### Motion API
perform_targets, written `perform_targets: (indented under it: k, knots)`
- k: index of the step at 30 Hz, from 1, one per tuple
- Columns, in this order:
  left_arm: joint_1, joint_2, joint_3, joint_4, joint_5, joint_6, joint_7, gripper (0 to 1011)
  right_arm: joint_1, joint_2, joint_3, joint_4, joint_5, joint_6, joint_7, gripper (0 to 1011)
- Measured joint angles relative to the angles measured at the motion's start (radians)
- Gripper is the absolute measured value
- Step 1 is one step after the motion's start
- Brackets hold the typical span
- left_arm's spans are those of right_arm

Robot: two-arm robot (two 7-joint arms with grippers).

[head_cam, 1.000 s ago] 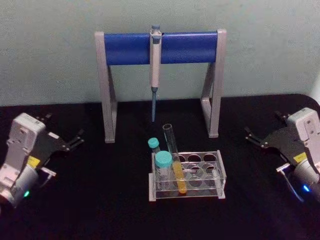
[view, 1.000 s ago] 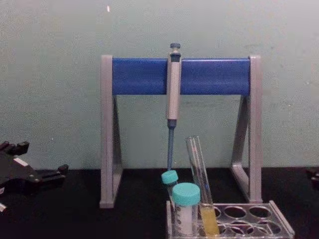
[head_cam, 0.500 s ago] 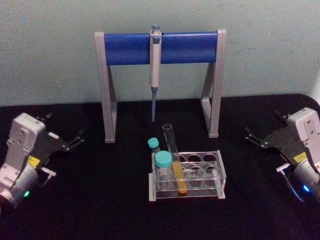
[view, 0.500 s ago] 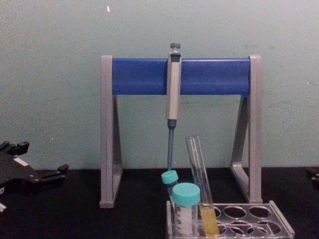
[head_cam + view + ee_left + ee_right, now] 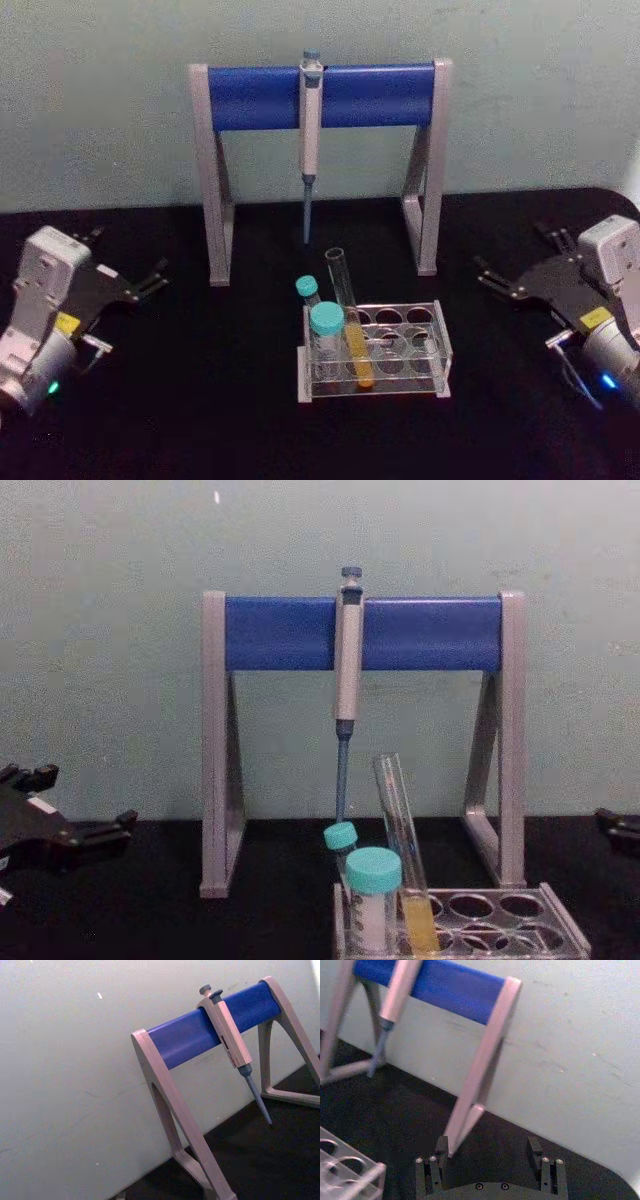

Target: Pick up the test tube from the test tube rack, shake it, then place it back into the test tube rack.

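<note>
The right pincer (image 5: 515, 257) gapes wide and empty above the worktop (image 5: 200, 410). Well off to its left, the test tube (image 5: 347, 300) leans in the rack (image 5: 438, 352). Beyond that, the left pincer (image 5: 125, 256) sits open, also empty.

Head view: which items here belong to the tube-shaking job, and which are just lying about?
Job:
test tube, leaning in its hole
test tube rack
right pincer, open, off to the right of the rack
left pincer, open, far left

Lying about:
pipette stand
pipette, hanging on the stand
teal-capped tubes, two, in the rack
</note>
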Motion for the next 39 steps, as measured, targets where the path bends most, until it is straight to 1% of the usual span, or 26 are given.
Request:
perform_targets:
  k: [4, 5, 8, 9, 13, 14, 15, 18, 21, 22, 24, 27, 30, 31, 34, 39]
  knots:
    - [0.000, 0.000, 0.000, 0.000, 0.000, 0.000, 0.000, 1001, -0.015, 0.001, 0.010, -0.035, 0.033, -0.002, 0.048, 1000]
    - [0.000, 0.000, 0.000, 0.000, 0.000, 0.000, 0.000, 1001, -0.020, 0.001, 0.013, -0.047, 0.046, -0.002, 0.069, 1000]
    - [0.000, 0.000, 0.000, 0.000, 0.000, 0.000, 0.000, 1001, -0.026, 0.001, 0.016, -0.068, 0.065, -0.001, 0.102, 1000]
    - [0.000, 0.000, 0.000, 0.000, 0.000, 0.000, 0.000, 1001, -0.029, 0.001, 0.017, -0.082, 0.079, 0.002, 0.127, 1000]
    - [0.000, 0.000, 0.000, 0.000, 0.000, 0.000, 0.000, 1001, -0.030, 0.000, 0.015, -0.109, 0.109, 0.015, 0.187, 1000]
    - [0.000, 0.000, 0.000, 0.000, 0.000, 0.000, 0.000, 1001, -0.028, -0.001, 0.013, -0.117, 0.119, 0.023, 0.211, 1000]
    - [0.000, 0.000, 0.000, 0.000, 0.000, 0.000, 0.000, 1001, -0.028, -0.001, 0.013, -0.117, 0.119, 0.023, 0.211, 1000]
    - [0.000, 0.000, 0.000, 0.000, 0.000, 0.000, 0.000, 1001, -0.018, -0.006, 0.004, -0.131, 0.145, 0.045, 0.274, 1000]
    - [0.000, 0.000, 0.000, 0.000, 0.000, 0.000, 0.000, 1001, -0.007, -0.012, -0.001, -0.135, 0.170, 0.062, 0.326, 1000]
    - [0.000, 0.000, 0.000, 0.000, 0.000, 0.000, 0.000, 1001, -0.007, -0.012, -0.001, -0.135, 0.170, 0.062, 0.326, 1000]
    - [0.000, 0.000, 0.000, 0.000, 0.000, 0.000, 0.000, 1001, 0.007, -0.021, -0.007, -0.135, 0.196, 0.082, 0.380, 1000]
    - [0.000, 0.000, 0.000, 0.000, 0.000, 0.000, 0.000, 1002, 0.017, -0.027, -0.010, -0.134, 0.213, 0.096, 0.415, 1000]
    - [0.000, 0.000, 0.000, 0.000, 0.000, 0.000, 0.000, 1001, 0.032, -0.036, -0.018, -0.131, 0.234, 0.120, 0.470, 1000]
    - [0.000, 0.000, 0.000, 0.000, 0.000, 0.000, 0.000, 1001, 0.032, -0.036, -0.018, -0.131, 0.234, 0.120, 0.470, 1000]
    - [0.000, 0.000, 0.000, 0.000, 0.000, 0.000, 0.000, 1001, 0.044, -0.042, -0.031, -0.125, 0.249, 0.143, 0.510, 1000]
    - [0.000, 0.000, 0.000, 0.000, 0.000, 0.000, 0.000, 1001, 0.061, -0.045, -0.052, -0.115, 0.257, 0.165, 0.541, 1000]
